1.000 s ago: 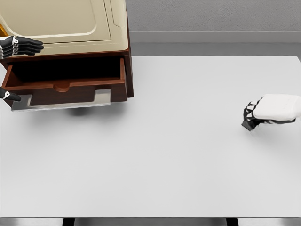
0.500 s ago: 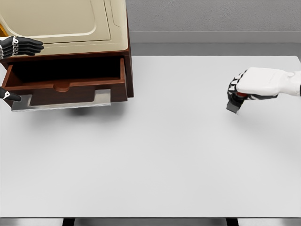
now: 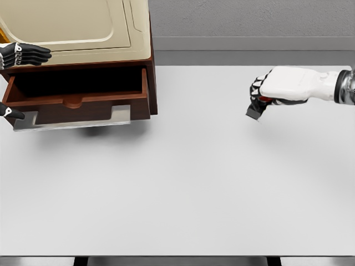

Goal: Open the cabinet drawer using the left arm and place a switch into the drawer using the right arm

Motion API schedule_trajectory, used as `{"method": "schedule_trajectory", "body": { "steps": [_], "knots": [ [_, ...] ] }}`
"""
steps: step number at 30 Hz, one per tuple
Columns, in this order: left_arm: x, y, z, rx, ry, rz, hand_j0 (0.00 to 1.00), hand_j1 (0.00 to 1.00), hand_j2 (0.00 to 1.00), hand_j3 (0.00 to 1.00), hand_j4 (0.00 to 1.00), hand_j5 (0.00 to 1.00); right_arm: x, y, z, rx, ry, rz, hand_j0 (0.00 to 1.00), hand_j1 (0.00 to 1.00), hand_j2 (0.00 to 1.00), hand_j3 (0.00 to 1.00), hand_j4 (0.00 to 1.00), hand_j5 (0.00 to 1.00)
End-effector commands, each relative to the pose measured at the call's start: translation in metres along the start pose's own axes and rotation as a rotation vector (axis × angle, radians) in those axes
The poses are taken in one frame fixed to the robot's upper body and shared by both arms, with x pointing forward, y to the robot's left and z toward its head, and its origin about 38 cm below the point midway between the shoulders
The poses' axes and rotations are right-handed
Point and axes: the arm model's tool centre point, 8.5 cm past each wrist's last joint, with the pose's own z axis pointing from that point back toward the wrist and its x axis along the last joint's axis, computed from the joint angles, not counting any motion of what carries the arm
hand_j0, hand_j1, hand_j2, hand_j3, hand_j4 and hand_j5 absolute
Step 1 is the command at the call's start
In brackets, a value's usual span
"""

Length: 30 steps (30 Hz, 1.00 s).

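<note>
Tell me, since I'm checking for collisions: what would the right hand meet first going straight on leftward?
Probably the dark wooden cabinet's side; the white table between looks free, though height is unclear. The right hand grips the small dark switch.

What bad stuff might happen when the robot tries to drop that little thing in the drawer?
The right hand pinches the switch only at its top, so it may slip out over the table. The drawer sits tucked under the cabinet top, so the hand might bump the cabinet or release too early.

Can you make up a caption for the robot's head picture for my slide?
Right hand carries the switch above the table toward the open drawer.
</note>
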Motion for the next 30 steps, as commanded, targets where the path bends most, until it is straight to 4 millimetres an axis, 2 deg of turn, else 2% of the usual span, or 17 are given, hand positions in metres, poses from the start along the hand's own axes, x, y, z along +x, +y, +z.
{"method": "schedule_trajectory", "body": {
  "steps": [1, 5, 10, 14, 16, 20, 23, 27, 30],
  "knots": [
    [0.0, 0.0, 0.0, 0.001, -0.002, 0.003, 0.97, 0.97, 0.97, 0.97, 0.97, 0.97, 0.004, -0.001, -0.011, -0.017, -0.02, -0.013, 0.37, 0.37, 0.37, 0.37, 0.37, 0.37],
    [0.0, 0.0, 0.0, 0.001, -0.001, 0.005, 0.97, 0.97, 0.97, 0.97, 0.97, 0.97, 0.01, -0.022, -0.026, -0.043, -0.055, 0.021, 0.37, 0.37, 0.37, 0.37, 0.37, 0.37],
    [0.0, 0.0, 0.0, 0.0, 0.0, 0.005, 0.97, 0.97, 0.97, 0.97, 0.97, 0.97, 0.011, -0.042, -0.029, -0.053, -0.064, 0.064, 0.38, 0.38, 0.38, 0.38, 0.38, 0.38],
    [0.0, 0.0, 0.0, 0.0, -0.002, 0.003, 0.97, 0.97, 0.97, 0.97, 0.97, 0.97, 0.022, -0.057, -0.046, -0.09, -0.106, 0.075, 0.38, 0.38, 0.38, 0.38, 0.38, 0.38],
    [0.0, 0.0, 0.0, 0.0, -0.002, 0.003, 0.97, 0.97, 0.97, 0.97, 0.97, 0.97, 0.024, -0.059, -0.048, -0.096, -0.111, 0.076, 0.38, 0.38, 0.38, 0.38, 0.38, 0.38],
    [0.0, 0.0, 0.0, 0.0, -0.002, 0.003, 0.97, 0.97, 0.97, 0.97, 0.97, 0.97, 0.025, -0.077, -0.051, -0.124, -0.117, 0.103, 0.39, 0.39, 0.39, 0.39, 0.39, 0.39],
    [0.0, -0.001, -0.002, 0.001, -0.01, 0.006, 0.97, 0.97, 0.97, 0.97, 0.97, 0.97, 0.04, -0.091, -0.07, -0.113, -0.169, 0.145, 0.39, 0.39, 0.39, 0.39, 0.39, 0.39],
    [-0.001, -0.001, -0.001, 0.002, -0.008, 0.008, 0.97, 0.97, 0.97, 0.97, 0.97, 0.97, 0.048, -0.105, -0.077, -0.112, -0.192, 0.18, 0.39, 0.39, 0.39, 0.39, 0.39, 0.39],
    [-0.001, -0.002, -0.003, 0.001, -0.013, 0.012, 0.97, 0.97, 0.97, 0.97, 0.97, 0.97, 0.061, -0.122, -0.088, -0.128, -0.227, 0.214, 0.4, 0.4, 0.4, 0.4, 0.4, 0.4]
  ]
}}
